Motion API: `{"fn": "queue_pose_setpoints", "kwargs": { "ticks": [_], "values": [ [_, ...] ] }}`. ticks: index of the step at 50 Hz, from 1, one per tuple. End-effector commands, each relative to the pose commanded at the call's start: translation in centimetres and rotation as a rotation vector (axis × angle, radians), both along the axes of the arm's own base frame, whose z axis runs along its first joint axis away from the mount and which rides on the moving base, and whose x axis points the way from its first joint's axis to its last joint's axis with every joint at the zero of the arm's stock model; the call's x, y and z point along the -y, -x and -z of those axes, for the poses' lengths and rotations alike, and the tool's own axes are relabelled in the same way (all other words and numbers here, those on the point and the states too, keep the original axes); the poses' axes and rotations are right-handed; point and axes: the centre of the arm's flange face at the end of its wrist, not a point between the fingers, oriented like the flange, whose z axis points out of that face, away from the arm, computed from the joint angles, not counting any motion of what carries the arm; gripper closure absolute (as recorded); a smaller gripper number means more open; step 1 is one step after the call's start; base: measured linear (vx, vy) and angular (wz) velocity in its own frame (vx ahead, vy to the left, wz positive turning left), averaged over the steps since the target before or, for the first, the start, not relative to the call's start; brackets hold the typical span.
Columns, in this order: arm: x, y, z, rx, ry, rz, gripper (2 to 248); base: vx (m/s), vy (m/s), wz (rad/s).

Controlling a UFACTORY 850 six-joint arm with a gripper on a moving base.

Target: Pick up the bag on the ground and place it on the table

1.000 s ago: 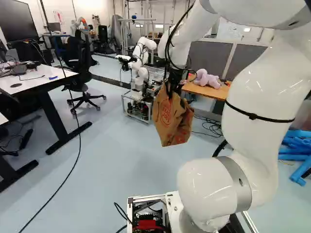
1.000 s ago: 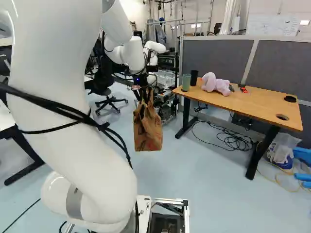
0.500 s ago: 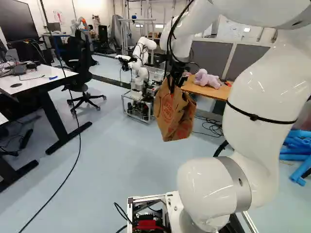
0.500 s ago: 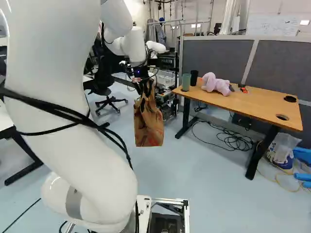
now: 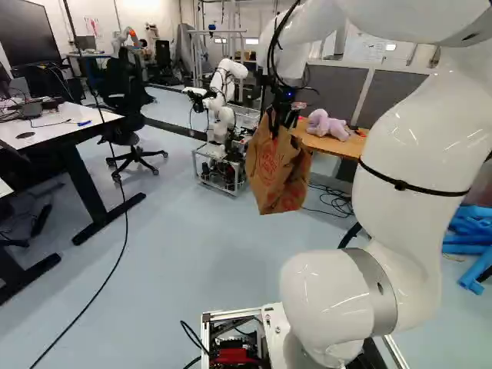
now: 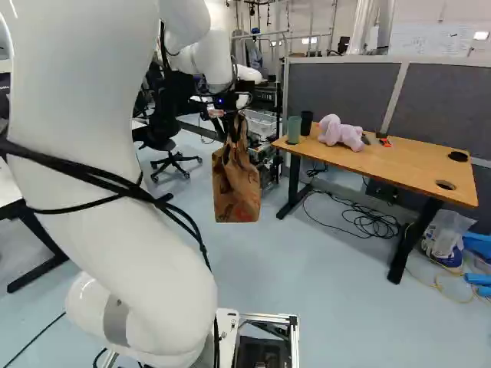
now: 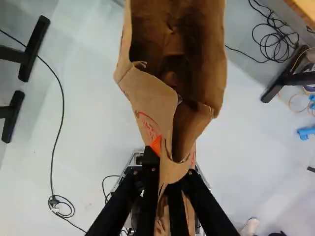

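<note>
In the right base view, the bag [image 6: 236,188] hangs left of the table [image 6: 399,163]; on the table, the toy [image 6: 337,132] lies right of two cups [image 6: 294,130].

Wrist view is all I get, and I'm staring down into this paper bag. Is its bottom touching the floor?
Observer: No. In the left base view, the paper bag hangs from the gripper with its bottom above the floor.
Operator: I glimpse a corner of a wooden table. Anything on it?
Observer: Yes, the right base view shows a pink plush toy lying there.
</note>
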Motion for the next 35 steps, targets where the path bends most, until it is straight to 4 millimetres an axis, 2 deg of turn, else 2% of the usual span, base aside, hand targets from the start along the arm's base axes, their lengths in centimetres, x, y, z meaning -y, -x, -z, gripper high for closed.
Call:
{"fn": "queue_pose_setpoints", "kwargs": {
  "ticks": [35],
  "values": [
    [1.0, -1.6, -5.0, 0.03, 0.002, 0.018, 226, 0.0, 0.0, 0.0]
  ]
}}
